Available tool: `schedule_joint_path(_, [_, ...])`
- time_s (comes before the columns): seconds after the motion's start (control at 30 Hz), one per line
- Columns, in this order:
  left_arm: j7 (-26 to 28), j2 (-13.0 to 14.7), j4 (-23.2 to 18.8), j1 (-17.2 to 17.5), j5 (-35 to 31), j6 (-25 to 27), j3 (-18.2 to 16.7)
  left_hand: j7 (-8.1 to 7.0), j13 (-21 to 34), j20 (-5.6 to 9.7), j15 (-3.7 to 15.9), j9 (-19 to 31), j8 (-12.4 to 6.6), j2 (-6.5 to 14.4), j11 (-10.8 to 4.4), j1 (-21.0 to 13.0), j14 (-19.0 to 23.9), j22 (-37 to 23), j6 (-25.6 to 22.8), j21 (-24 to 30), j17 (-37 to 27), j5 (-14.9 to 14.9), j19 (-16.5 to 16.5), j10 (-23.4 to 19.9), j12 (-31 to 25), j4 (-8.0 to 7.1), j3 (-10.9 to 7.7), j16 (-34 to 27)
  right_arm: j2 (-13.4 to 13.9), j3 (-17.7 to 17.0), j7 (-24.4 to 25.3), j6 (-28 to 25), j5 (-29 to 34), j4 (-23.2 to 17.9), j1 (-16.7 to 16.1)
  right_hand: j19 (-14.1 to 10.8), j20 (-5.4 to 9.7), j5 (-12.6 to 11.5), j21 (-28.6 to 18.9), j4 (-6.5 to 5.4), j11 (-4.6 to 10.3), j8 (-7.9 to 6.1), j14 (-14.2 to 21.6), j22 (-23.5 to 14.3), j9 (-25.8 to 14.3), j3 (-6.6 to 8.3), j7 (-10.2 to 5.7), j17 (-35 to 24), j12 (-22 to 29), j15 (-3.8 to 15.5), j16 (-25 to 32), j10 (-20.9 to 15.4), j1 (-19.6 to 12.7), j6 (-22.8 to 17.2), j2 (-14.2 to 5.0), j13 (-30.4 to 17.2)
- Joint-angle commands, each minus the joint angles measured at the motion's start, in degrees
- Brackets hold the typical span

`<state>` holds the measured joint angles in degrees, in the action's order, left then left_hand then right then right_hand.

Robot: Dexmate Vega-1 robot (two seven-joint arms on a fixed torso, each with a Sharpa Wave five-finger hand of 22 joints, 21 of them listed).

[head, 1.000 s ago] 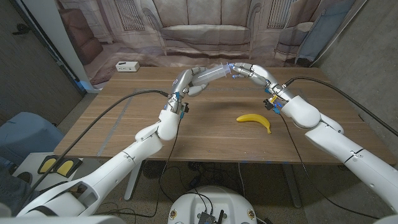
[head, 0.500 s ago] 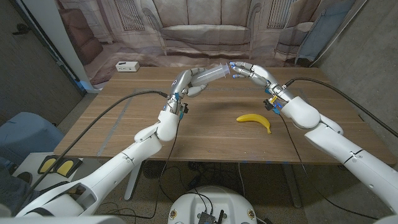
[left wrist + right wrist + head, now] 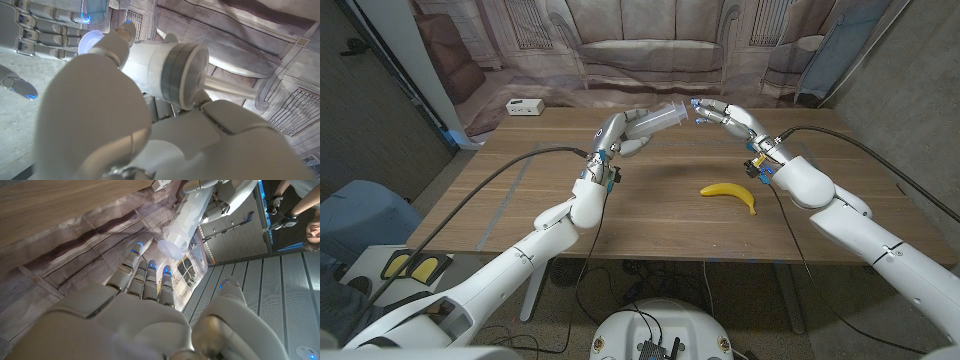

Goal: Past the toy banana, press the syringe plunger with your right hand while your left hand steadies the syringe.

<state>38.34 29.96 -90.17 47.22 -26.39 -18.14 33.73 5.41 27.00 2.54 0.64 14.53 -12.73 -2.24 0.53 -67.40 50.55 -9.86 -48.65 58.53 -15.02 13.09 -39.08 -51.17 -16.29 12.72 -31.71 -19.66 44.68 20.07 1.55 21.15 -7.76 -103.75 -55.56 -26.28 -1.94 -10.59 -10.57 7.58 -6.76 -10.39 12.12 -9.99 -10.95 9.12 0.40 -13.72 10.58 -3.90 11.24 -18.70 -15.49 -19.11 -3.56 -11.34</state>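
Left hand (image 3: 623,130) holds the syringe (image 3: 658,118) up off the tabletop (image 3: 650,215), over the far half, past the toy banana (image 3: 730,193), which lies on the wood near the right arm. The fingers wrap the barrel, which tilts upward to the right, plunger end toward the other hand; in the left wrist view the barrel (image 3: 165,70) sits gripped in the hand (image 3: 125,125). Judged purpose: a raised, braced barrel gives the pressing hand a clear line of approach.

Right hand (image 3: 720,114) is just beside the plunger end, fingers extended and apart, grasping nothing. In the right wrist view the fingertips (image 3: 145,275) lie close to the plunger disc (image 3: 168,248); whether they touch it I cannot tell.

Judgement: the steadying grip is in place; the press is done.

A white box (image 3: 524,106) sits at the far left of the tabletop.
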Motion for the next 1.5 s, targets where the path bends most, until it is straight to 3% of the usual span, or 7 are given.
schedule_joint_path(0.03, [-0.1,0.5,-0.7,1.0,0.3,0.5,-0.5,-3.40,0.2,-0.25,8.11,0.2,-0.19,9.3,-4.08,-7.6,6.5,-0.2,-6.3,0.5,-0.2,0.3,0.3,-4.3,0.2,-2.83,-3.19,-0.2,-0.1,-0.4,0.8,-0.8,-0.3,-0.4,-0.7,0.7,0.09,0.2,0.3,0.08,-0.05,-0.43,-0.5,-0.2,0.0,-0.33,0.66,-0.1,0.0,-0.05,-0.3,0.6,-0.3,0.0,0.42,-0.3])
schedule_joint_path(0.4, [-0.1,1.0,-1.4,1.8,0.4,0.8,-0.9,-3.43,0.3,-0.22,8.19,0.2,-0.12,9.3,-3.94,-7.6,6.5,-0.2,-6.2,0.6,-0.3,0.3,0.3,-4.2,0.3,-2.77,-3.20,-0.2,0.0,-1.0,1.8,-1.9,-0.6,-1.2,-1.6,2.1,0.19,0.1,0.2,0.21,-0.18,0.23,-2.2,-0.1,0.1,-0.34,0.93,0.1,-0.2,-0.04,-0.4,2.6,-0.5,3.1,0.54,-0.2])
schedule_joint_path(0.57, [0.1,1.0,-1.3,2.0,0.4,0.7,-1.0,-3.50,0.3,-0.21,8.13,0.2,-0.16,9.3,-3.98,-7.5,6.5,-0.2,-6.3,0.7,-0.3,0.3,0.3,-4.2,0.3,-2.80,-3.21,-0.3,-0.5,-1.2,2.2,-1.5,-1.3,-0.8,-1.9,2.2,-0.37,0.1,-0.2,0.22,0.36,0.88,-1.8,-0.1,0.1,-0.44,1.20,0.2,-0.1,0.28,0.1,3.7,-0.6,7.2,0.72,-0.1])
schedule_joint_path(0.83, [-0.1,0.8,-0.4,1.6,1.0,0.5,-1.1,-3.64,0.3,-0.22,8.19,0.3,-0.13,9.3,-4.18,-7.5,6.5,-0.2,-6.4,0.7,-0.3,0.3,0.4,-4.3,0.4,-2.79,-3.20,-0.3,-0.7,-1.7,2.8,-2.0,-2.4,-0.7,-2.6,2.4,-0.35,0.0,-0.3,0.26,-0.11,0.54,-2.7,-0.1,0.2,-0.50,1.40,0.3,-0.3,-0.03,-0.1,5.1,-0.6,8.4,0.86,0.0])
schedule_joint_path(1.07, [-0.3,0.8,0.3,1.3,1.3,0.3,-1.0,-3.64,0.4,-0.17,8.22,0.3,-0.13,9.3,-4.16,-7.5,6.5,-0.1,-6.5,0.8,-0.4,0.3,0.4,-4.3,0.4,-2.77,-3.24,-0.3,-1.2,-1.8,3.4,-2.0,-3.3,-0.3,-3.0,2.8,-0.75,0.0,-0.3,0.23,-0.15,0.20,-3.7,-0.1,0.2,-0.56,1.37,0.5,-0.8,-1.02,-0.1,8.3,-0.6,9.0,0.94,0.1])
schedule_joint_path(1.3, [-0.1,1.0,0.1,1.6,1.4,0.9,-1.4,-3.76,0.4,-0.15,8.22,0.3,-0.13,9.2,-4.11,-7.5,6.6,-0.1,-6.6,0.9,-0.3,0.3,0.5,-4.4,0.5,-2.78,-3.25,-0.3,-2.2,-1.9,3.3,-1.1,-5.4,0.9,-3.3,4.0,-2.32,0.0,-0.1,0.10,0.38,-0.10,-5.4,-0.1,0.2,-0.67,1.05,0.6,-0.6,-3.26,-0.5,10.3,-0.4,9.3,1.06,0.2])
schedule_joint_path(1.5, [0.1,1.4,-0.4,2.0,1.4,1.8,-1.8,-3.98,0.3,-0.14,8.34,0.3,-0.07,9.2,-4.21,-7.3,6.6,-0.1,-6.5,0.9,-0.3,0.3,0.5,-4.4,0.5,-2.83,-3.24,-0.3,-3.4,-1.7,1.7,1.2,-8.5,3.1,-3.0,4.5,-0.39,0.0,-0.2,0.08,-0.27,-0.44,-6.2,-0.1,0.2,-0.69,1.34,0.7,0.0,-1.67,-0.3,10.0,-0.4,8.8,1.07,0.2])
